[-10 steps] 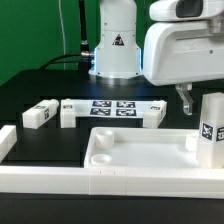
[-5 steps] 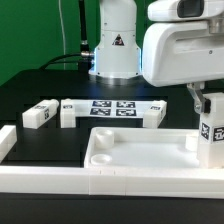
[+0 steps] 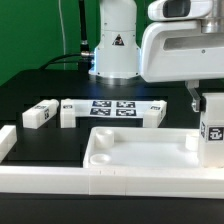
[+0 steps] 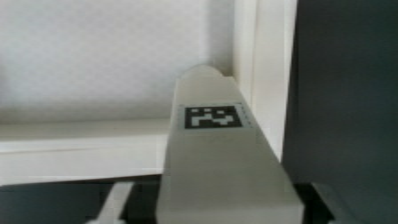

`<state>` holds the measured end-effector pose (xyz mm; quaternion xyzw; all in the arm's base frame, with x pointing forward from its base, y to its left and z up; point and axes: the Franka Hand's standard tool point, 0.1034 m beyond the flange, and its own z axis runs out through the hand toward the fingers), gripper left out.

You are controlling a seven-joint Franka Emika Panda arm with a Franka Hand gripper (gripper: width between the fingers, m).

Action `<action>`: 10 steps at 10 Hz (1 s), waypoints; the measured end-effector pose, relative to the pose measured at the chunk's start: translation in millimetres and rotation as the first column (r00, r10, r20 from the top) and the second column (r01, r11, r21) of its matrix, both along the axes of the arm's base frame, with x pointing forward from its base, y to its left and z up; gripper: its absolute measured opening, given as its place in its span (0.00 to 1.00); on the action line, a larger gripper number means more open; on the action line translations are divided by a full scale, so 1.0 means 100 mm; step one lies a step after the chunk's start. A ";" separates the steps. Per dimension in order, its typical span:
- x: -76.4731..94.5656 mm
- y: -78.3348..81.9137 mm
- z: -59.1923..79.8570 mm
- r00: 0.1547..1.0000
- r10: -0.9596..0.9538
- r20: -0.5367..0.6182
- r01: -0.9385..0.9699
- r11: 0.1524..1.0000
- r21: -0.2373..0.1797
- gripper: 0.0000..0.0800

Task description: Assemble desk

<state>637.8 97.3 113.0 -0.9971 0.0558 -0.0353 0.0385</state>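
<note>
My gripper (image 3: pixel 207 105) is shut on a white square leg (image 3: pixel 212 128) with a black-and-white tag and holds it upright over the right end of the white tray-like tabletop (image 3: pixel 140 160), at the exterior view's right. In the wrist view the leg (image 4: pixel 217 140) stands between my dark fingers (image 4: pixel 338 205), with the tabletop's rim (image 4: pixel 270 50) behind it. Three more white legs lie on the black table at the back: two (image 3: pixel 40 113) (image 3: pixel 68 113) to the left of the marker board, one (image 3: pixel 153 115) to its right.
The marker board (image 3: pixel 113 108) lies flat behind the tabletop. A long white border rail (image 3: pixel 50 185) runs along the front, with an upright end (image 3: pixel 5 140) at the left. The robot's base (image 3: pixel 115 45) stands at the back.
My gripper and the held leg have turned slightly. The tabletop and the other legs have not moved.
</note>
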 end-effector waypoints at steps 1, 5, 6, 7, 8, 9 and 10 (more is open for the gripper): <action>-0.01 -0.01 -0.01 0.993 -0.118 -0.011 0.118 0.993 0.008 0.36; -0.03 -0.12 -0.03 0.931 -0.365 -0.029 0.365 0.931 0.008 0.36; -0.03 -0.13 -0.03 0.900 -0.434 -0.037 0.434 0.901 0.012 0.44; -0.03 -0.12 -0.04 0.898 -0.438 -0.039 0.439 0.898 0.012 0.61; -0.04 -0.12 -0.04 0.898 -0.437 -0.040 0.438 0.899 0.012 0.61; -0.04 -0.12 -0.05 0.898 -0.437 -0.040 0.438 0.899 0.012 0.77; -0.04 -0.12 -0.04 0.899 -0.437 -0.040 0.438 0.899 0.012 0.80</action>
